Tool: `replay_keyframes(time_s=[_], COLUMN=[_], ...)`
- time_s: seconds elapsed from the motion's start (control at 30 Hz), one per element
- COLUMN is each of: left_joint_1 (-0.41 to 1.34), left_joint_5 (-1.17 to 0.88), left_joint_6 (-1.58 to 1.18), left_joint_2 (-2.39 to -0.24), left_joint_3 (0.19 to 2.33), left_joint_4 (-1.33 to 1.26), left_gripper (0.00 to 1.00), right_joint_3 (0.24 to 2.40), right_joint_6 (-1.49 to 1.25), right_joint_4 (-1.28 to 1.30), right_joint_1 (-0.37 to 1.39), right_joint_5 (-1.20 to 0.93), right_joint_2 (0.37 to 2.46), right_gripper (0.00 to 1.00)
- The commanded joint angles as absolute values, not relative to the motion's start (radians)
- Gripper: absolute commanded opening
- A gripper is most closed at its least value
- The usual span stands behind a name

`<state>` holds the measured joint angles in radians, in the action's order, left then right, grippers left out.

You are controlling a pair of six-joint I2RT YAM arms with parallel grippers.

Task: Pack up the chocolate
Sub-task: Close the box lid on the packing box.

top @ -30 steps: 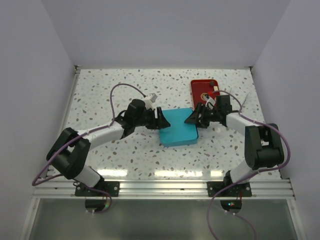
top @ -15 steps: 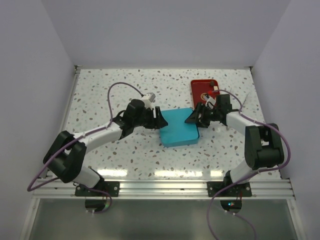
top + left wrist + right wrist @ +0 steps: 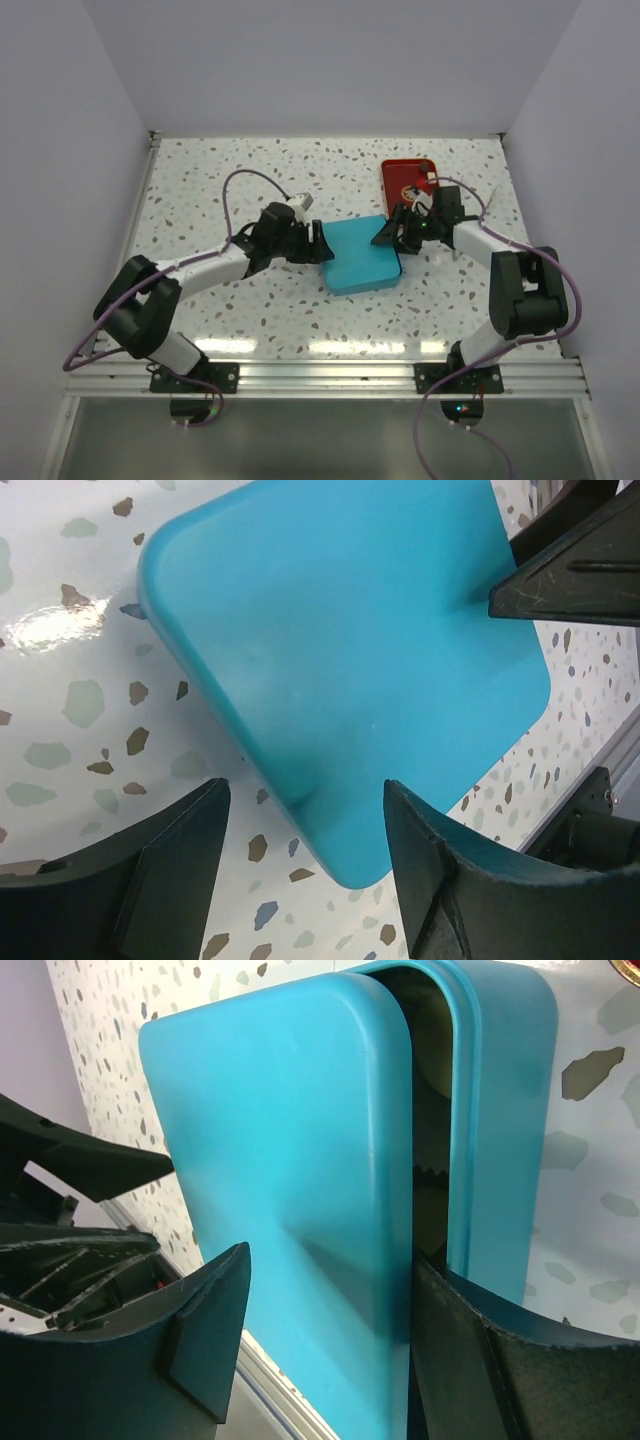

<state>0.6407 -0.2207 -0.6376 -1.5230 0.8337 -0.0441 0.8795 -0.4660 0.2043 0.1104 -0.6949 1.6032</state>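
Left claw (image 3: 305, 790) is spread, its fingers either side of the near corner of the teal lid (image 3: 340, 650), with a sliver of desk (image 3: 70, 700) showing between pad and plastic. Right claw (image 3: 330, 1255) is also spread, and the lid's edge runs between its fingers; whether the pads press it I cannot tell.

From above, with 12 o'clock at the far wall, the box (image 3: 362, 257) lies at 3 o'clock from the left claw and at about 8 o'clock from the right one, so both arms are at it, on opposite sides. It looks nearly square, with no clear long axis.

What the next move likely turns on is the gap. In the right wrist view the lid sits off the box, leaving a dark slot along the side the right claw faces. Only a crinkled cup (image 3: 432, 1175) edge shows inside. No chocolate can be made out in any view; I judge it sits in the box, under the lid.

A red tray (image 3: 408, 175) lies at 1 o'clock from the box, just behind the right claw, and could crowd a pull-back.
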Motion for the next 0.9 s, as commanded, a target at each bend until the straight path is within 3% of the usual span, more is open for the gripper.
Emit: replay_keyframes(time_s=[0.0, 0.87], left_joint_1=[0.658, 0.692], left_joint_5=[-0.270, -0.285], left_joint_6=[-0.666, -0.696], left_joint_2=[-1.542, -1.597], left_joint_3=[0.847, 0.876], left_joint_4=[-0.121, -0.158], left_gripper=[0.68, 0.70], right_joint_3=[0.913, 0.940], right_joint_6=[-0.431, -0.399], right_joint_4=[0.239, 0.287], right_joint_1=[0.098, 0.098], right_joint_5=[-0.637, -0.585], right_joint_2=[1.591, 1.568], right_gripper=[0.65, 0.74])
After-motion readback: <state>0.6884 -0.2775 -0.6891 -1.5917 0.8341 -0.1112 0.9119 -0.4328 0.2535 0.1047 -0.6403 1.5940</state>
